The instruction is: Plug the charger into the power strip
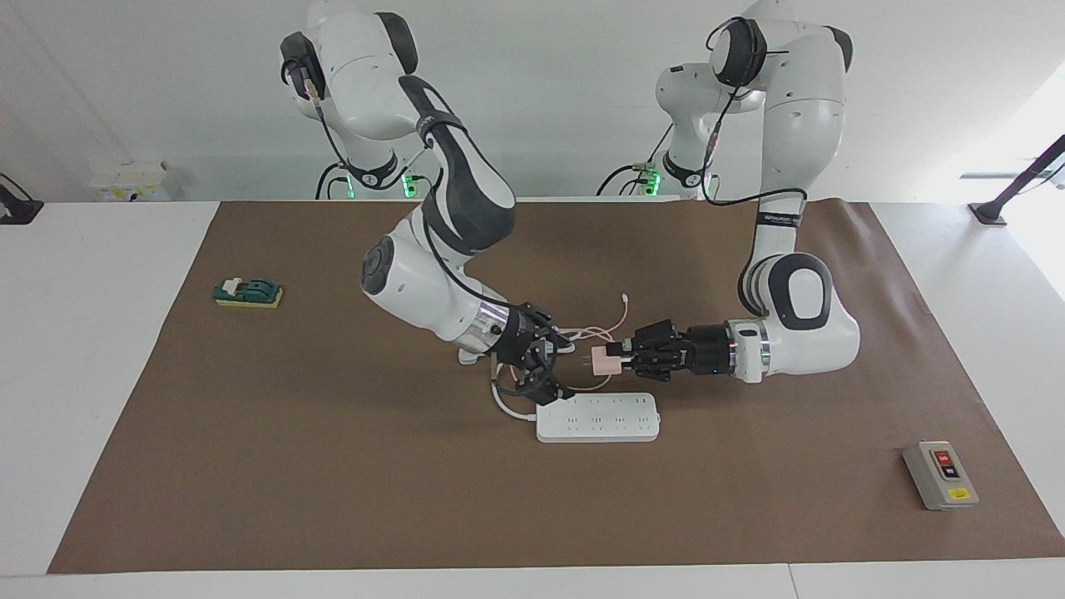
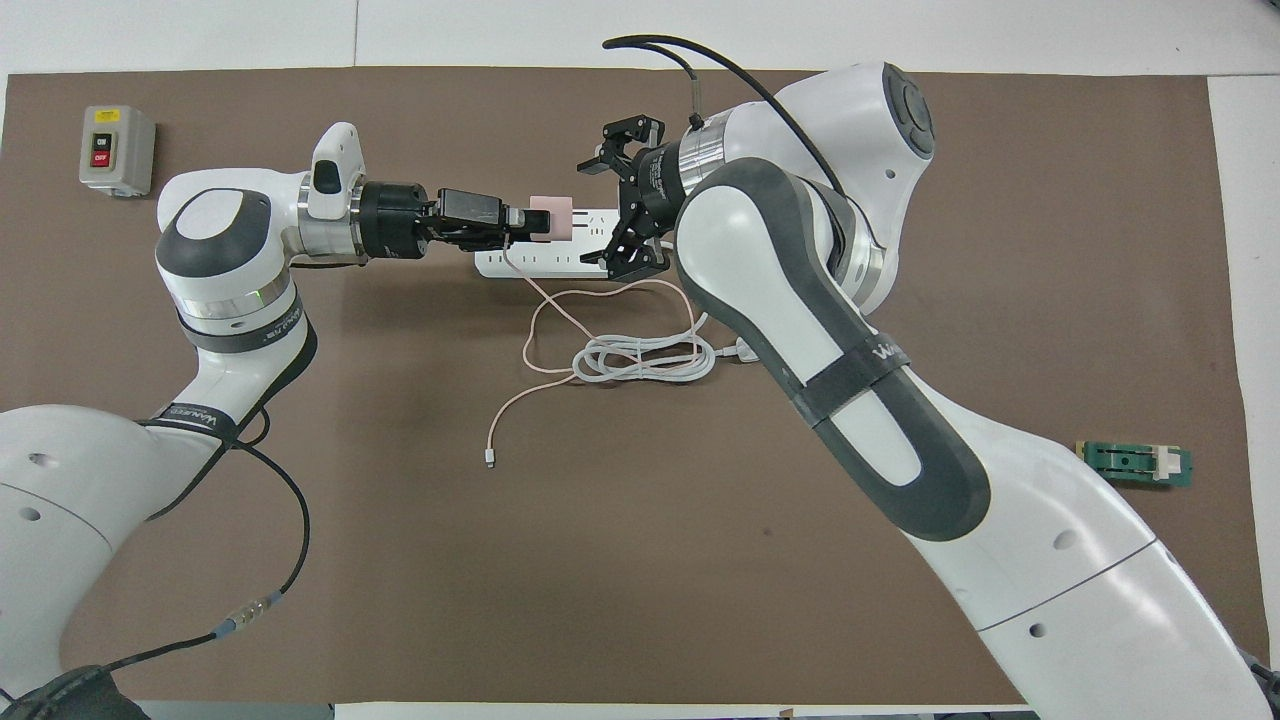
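Observation:
The pale pink charger (image 1: 606, 362) (image 2: 552, 217) hangs well above the table, its metal prongs pointing toward the right arm's end. My left gripper (image 1: 622, 359) (image 2: 524, 217) is shut on its cable end. Its thin pink cable (image 2: 532, 335) trails down onto the mat. My right gripper (image 1: 551, 363) (image 2: 603, 211) stands open a short way off the prongs, touching nothing. The white power strip (image 1: 597, 417) (image 2: 540, 263) lies flat on the mat under both hands, farther from the robots than the cable loops.
A coiled thick white cord (image 2: 640, 358) with its three-pin plug (image 2: 745, 350) lies nearer the robots than the strip. A grey switch box (image 1: 940, 474) sits toward the left arm's end, a green block (image 1: 248, 293) toward the right arm's end.

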### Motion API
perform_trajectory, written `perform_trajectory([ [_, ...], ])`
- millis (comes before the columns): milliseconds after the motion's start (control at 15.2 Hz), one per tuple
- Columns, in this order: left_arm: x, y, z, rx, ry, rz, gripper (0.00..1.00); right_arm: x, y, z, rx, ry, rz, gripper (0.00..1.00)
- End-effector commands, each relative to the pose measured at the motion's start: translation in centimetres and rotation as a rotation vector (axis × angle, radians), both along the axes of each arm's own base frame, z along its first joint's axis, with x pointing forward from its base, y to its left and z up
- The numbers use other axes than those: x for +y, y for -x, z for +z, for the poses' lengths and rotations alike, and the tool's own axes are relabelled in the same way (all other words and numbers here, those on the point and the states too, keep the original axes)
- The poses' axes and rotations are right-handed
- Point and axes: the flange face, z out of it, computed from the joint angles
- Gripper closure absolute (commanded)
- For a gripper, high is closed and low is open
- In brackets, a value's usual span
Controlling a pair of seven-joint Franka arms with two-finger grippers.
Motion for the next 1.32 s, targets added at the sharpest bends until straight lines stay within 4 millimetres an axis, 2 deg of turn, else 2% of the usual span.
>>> perform_trajectory([
  [0, 1.4, -0.8, 2.1, -0.005, -0.08, 0.0, 1.0, -3.5, -0.8, 2.6, -0.004, 0.024, -0.014, 0.0],
  [198, 2.4, -1.0, 2.8, 0.039, -0.1, 0.018, 1.0, -5.6, -0.8, 3.7, -0.008, 0.076, 0.009, 0.0],
  [461, 4.7, -0.9, 4.0, 0.118, -0.229, 0.026, 1.0, -10.0, -0.5, 5.9, -0.04, 0.168, 0.065, 0.0],
  [527, 5.5, -1.1, 4.5, 0.127, -0.275, 0.031, 1.0, -10.8, -0.3, 6.2, -0.057, 0.175, 0.112, 0.0],
  [593, 5.9, -1.4, 5.4, 0.127, -0.325, 0.026, 1.0, -12.3, -0.2, 6.7, -0.067, 0.189, 0.149, 0.0],
  [790, 6.9, -1.6, 6.1, 0.138, -0.546, 0.014, 1.0, -16.5, 0.7, 7.8, -0.089, 0.202, 0.245, 0.0],
  [922, 7.8, -1.4, 5.8, 0.143, -0.714, 0.001, 1.0, -19.1, 1.5, 8.2, -0.123, 0.255, 0.342, 0.0],
  [1053, 9.8, -1.8, 6.3, 0.121, -0.842, -0.043, 1.0, -20.4, 2.2, 8.8, -0.155, 0.283, 0.452, 0.0],
  [1119, 11.7, -2.0, 6.7, 0.109, -0.914, -0.048, 1.0, -21.3, 2.4, 8.9, -0.164, 0.292, 0.488, 0.0],
  [1251, 12.7, -2.4, 7.8, 0.031, -1.048, -0.082, 1.0, -22.8, 3.0, 9.1, -0.191, 0.323, 0.592, 0.0],
])
